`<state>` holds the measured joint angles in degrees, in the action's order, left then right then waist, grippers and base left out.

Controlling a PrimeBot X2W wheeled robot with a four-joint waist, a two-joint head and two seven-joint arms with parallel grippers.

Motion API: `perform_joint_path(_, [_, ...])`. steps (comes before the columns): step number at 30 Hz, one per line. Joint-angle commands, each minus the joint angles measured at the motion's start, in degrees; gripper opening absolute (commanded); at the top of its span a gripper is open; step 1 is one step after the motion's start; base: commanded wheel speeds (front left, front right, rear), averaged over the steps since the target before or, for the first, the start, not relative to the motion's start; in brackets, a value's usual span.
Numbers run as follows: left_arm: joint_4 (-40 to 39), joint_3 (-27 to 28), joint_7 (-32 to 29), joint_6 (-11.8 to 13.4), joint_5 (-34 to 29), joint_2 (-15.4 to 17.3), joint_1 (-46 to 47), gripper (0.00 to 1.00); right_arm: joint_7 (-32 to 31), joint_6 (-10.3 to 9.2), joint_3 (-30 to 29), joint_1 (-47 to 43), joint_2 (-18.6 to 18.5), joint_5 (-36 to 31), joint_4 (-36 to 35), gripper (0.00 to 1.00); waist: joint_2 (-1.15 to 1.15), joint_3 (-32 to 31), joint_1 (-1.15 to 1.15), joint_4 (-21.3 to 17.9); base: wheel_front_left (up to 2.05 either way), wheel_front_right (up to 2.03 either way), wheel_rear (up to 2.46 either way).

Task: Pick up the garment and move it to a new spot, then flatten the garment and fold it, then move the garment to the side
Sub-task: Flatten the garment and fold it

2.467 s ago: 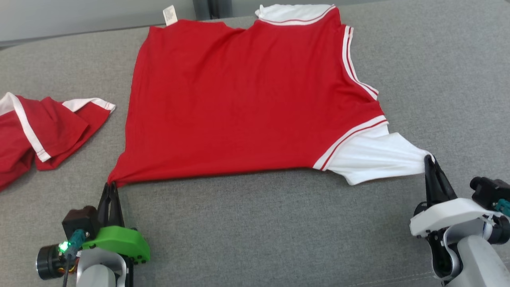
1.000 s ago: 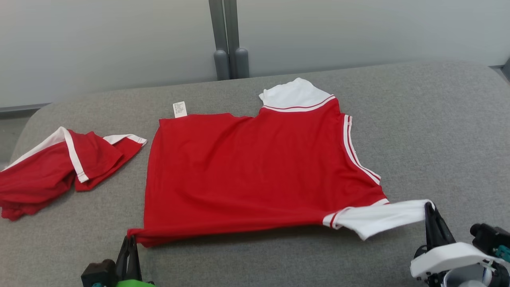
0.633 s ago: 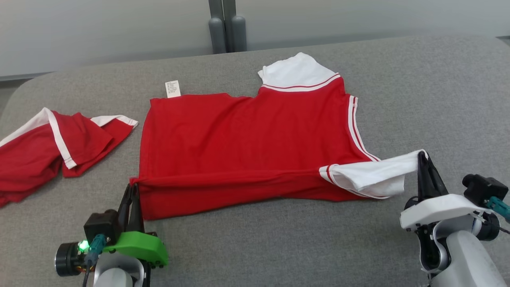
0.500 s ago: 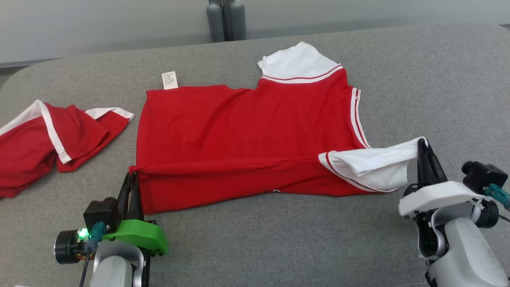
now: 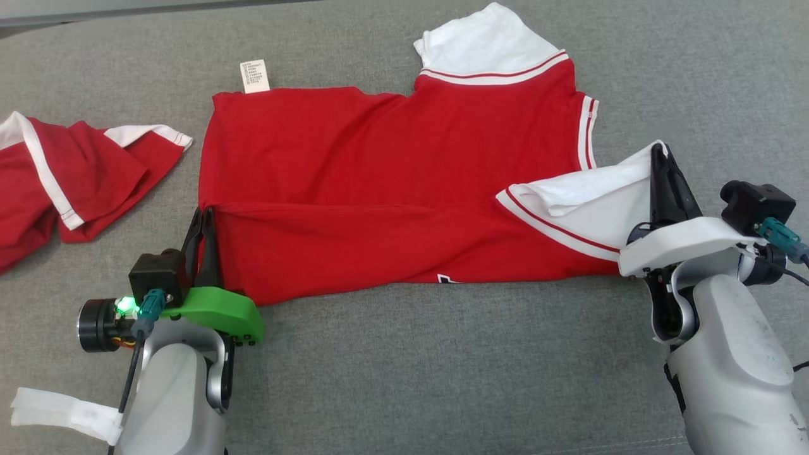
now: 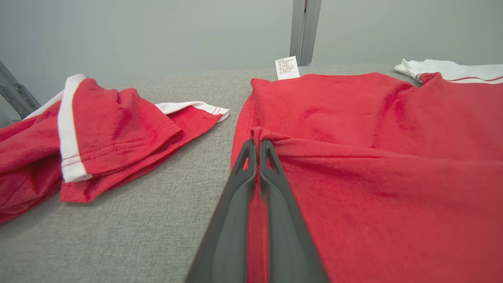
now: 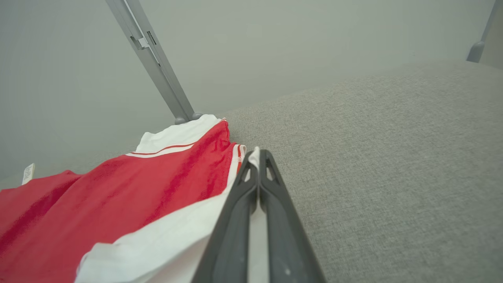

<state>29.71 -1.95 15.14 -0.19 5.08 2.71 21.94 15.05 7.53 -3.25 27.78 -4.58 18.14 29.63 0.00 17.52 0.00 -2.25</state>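
Fabric is pinched at both ends! The red short-sleeved garment (image 5: 379,158) with white sleeves and striped trim is spread across the grey woven surface (image 5: 442,366), just to the right of a crumpled red-and-white garment (image 5: 82,170); the two are close, but a strip of grey is seen between them. The left gripper (image 5: 203,215) is set at the garment edge that faces the crumpled garment, and its jaws are closed hard on a red corner, a small pucker of cloth bunched at the tips. From that corner a crease is carried across the red body, away from the crumpled garment, and the near strip appears to be laid doubled over. On the side far from the crumpled garment, the right gripper (image 5: 657,151) is seen with its jaws clamped shut on the edge of a white sleeve (image 5: 588,208), which is held up off the surface and tented over the red cloth. The other white sleeve (image 5: 480,44) is laid flat, beyond the label as counted from the crumpled garment. A white care label (image 5: 255,76) is turned out at the far corner nearest the crumpled garment. A grey metal post (image 6: 304,31) is seen standing behind that label in the left wrist view, against a pale wall (image 6: 157,35).
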Motion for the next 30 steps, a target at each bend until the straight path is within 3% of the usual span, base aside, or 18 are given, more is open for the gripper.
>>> perform_joint_path(1, [0.7,0.2,0.0,-0.2,-0.4,0.4,1.4,0.0,0.2,-0.08,0.1,1.2,-0.1,-0.8,0.5,0.0,0.0,1.7,0.0,0.3,0.0,0.0,0.0])
perform_joint_path(8, [2.3,0.6,0.0,0.3,0.2,0.4,3.6,0.0,0.2,-0.08,-0.7,4.0,0.1,-3.0,1.8,0.0,0.0,3.3,0.0,0.8,0.0,0.0,0.0])
perform_joint_path(9, [2.1,0.8,0.0,0.6,0.6,0.4,3.9,0.14,0.2,-0.08,-0.9,4.2,0.1,-3.1,1.7,0.0,0.0,3.5,0.0,0.9,0.0,0.0,0.0])
perform_joint_path(10, [1.9,0.8,0.0,0.7,0.8,0.4,4.0,0.47,0.2,-0.08,-1.2,4.5,0.1,-3.1,1.3,0.22,0.0,3.5,0.0,1.0,0.0,0.0,0.0])
perform_joint_path(11, [1.5,0.6,0.0,0.6,0.6,0.4,4.1,1.0,0.2,-0.08,-1.8,4.8,0.1,-3.6,0.0,1.0,0.0,3.7,0.0,1.1,0.0,0.0,0.0])
perform_joint_path(19, [-2.8,0.1,0.0,1.6,3.2,0.3,-0.7,1.0,0.2,-0.08,-4.0,0.3,1.0,-3.0,-4.4,1.0,0.0,2.8,0.0,1.5,0.0,0.0,0.0])
perform_joint_path(30, [-2.7,-2.9,0.0,1.4,8.1,0.3,-7.3,1.0,0.2,-0.08,-5.8,-9.0,1.4,-2.1,-8.0,1.0,0.0,0.0,0.0,1.7,0.0,0.0,0.0])
